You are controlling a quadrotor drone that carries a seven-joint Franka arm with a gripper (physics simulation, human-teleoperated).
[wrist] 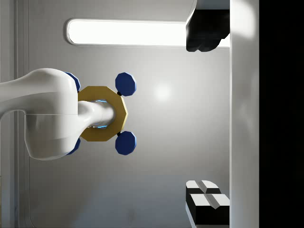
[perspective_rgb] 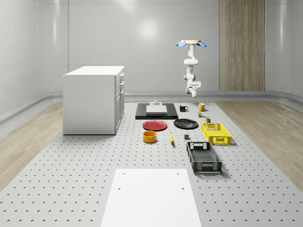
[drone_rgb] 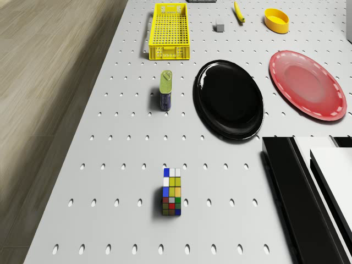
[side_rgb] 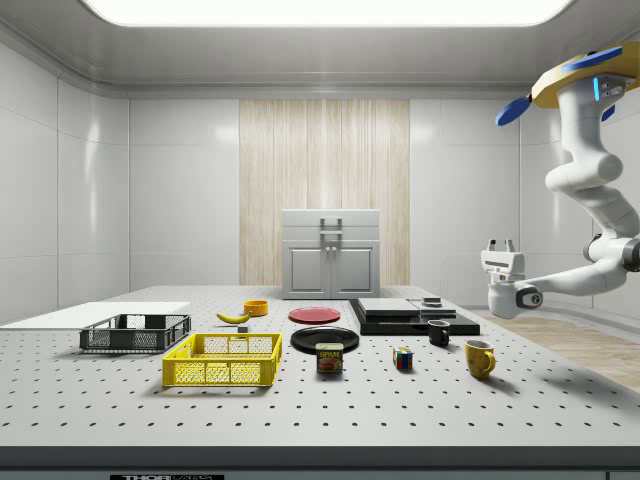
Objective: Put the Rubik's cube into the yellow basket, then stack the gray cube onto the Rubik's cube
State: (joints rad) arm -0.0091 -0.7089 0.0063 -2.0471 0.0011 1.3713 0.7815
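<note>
The Rubik's cube [drone_rgb: 171, 192] [side_rgb: 403, 359] [perspective_rgb: 202, 115] sits on the perforated table between the mugs and a tin can. The yellow basket [drone_rgb: 169, 31] [side_rgb: 222, 360] [perspective_rgb: 216, 133] lies further along the same side and holds nothing. Beside the basket rests the small gray cube [drone_rgb: 219, 27] [perspective_rgb: 187, 137]. The drone [perspective_rgb: 191, 43] [side_rgb: 585, 80] hovers high over the table's far end. Its arm hangs down and bends back, so my gripper [side_rgb: 501, 243] [perspective_rgb: 193, 83] [wrist: 205, 115] points up at the ceiling, open, with nothing in it, well above the Rubik's cube.
A tin can [drone_rgb: 165, 91], black plate [drone_rgb: 228, 99], red plate [drone_rgb: 306, 85], orange bowl [drone_rgb: 276, 20] and banana [drone_rgb: 238, 12] lie nearby. A yellow mug [side_rgb: 479, 357] and black mug [side_rgb: 439, 333] stand near the Rubik's cube. A black basket [perspective_rgb: 203, 157] and white cabinet [perspective_rgb: 93, 99] stand further off.
</note>
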